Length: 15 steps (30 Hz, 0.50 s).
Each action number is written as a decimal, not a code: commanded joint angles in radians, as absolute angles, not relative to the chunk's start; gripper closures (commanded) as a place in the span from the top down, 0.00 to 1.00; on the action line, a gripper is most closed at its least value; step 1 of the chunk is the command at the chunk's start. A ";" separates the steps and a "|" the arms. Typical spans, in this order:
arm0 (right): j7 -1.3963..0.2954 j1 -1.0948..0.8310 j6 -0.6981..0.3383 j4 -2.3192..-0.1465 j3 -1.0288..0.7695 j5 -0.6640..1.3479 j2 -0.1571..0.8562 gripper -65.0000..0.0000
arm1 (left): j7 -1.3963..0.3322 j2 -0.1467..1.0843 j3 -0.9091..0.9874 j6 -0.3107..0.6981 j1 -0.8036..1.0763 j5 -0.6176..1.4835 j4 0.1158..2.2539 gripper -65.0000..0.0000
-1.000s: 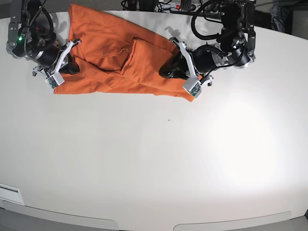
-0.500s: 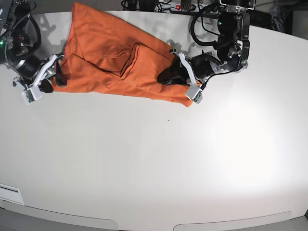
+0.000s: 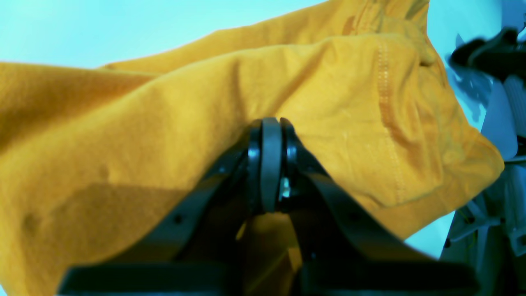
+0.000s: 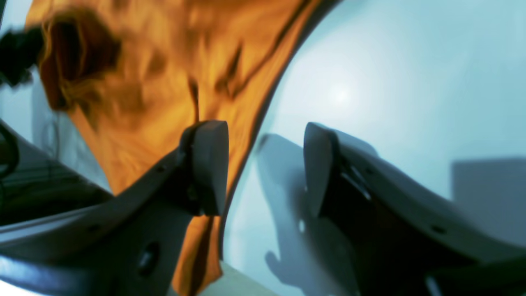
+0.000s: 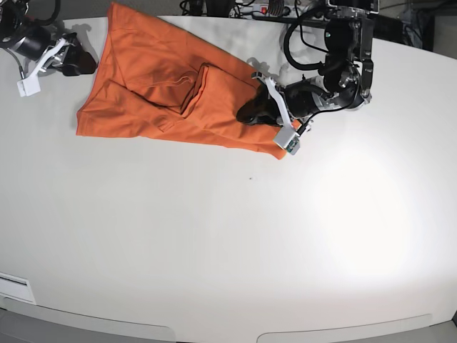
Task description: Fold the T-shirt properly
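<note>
The T-shirt (image 5: 171, 93) lies as a long, partly folded band on the far part of the white worktop (image 5: 228, 243), and its long axis runs from the right hand (image 5: 68, 61) across to the left hand (image 5: 260, 114).

The left hand is the nearer one: it sits on the shirt's end, and in its wrist view the 2 fingers are pressed together with orange cloth bulging up around them. It seems to pinch a fold of the T-shirt, though the cloth between the pads is hidden, so I judge this only from how the cloth gathers there.

The right hand stands off the shirt, just beyond its other end, with the fingers spread and nothing between them. In its wrist view the edge of the cloth runs close to 1 finger (image 4: 209, 164), while the other finger is over bare worktop. So for this hand the shirt lies to 1 side and ahead, not between the fingers.

The coming move turns, I think, on this: 1 end is held and the other end is free, so the right hand must come back over the cloth edge before any fold along the long axis can be made.

Nothing else lies on the worktop near the shirt. Dark cables (image 5: 228, 8) rest behind the far edge, away from both hands. A raised fold (image 5: 193, 86) in the middle of the shirt may drag when the cloth is pulled.
</note>
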State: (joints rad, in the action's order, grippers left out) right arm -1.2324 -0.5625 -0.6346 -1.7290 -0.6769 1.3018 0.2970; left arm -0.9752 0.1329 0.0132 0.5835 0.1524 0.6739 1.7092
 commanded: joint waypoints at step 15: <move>-1.232 -0.553 -0.698 -1.698 -0.389 1.353 0.244 0.49 | -1.048 0.138 0.015 0.565 0.154 0.743 1.728 0.00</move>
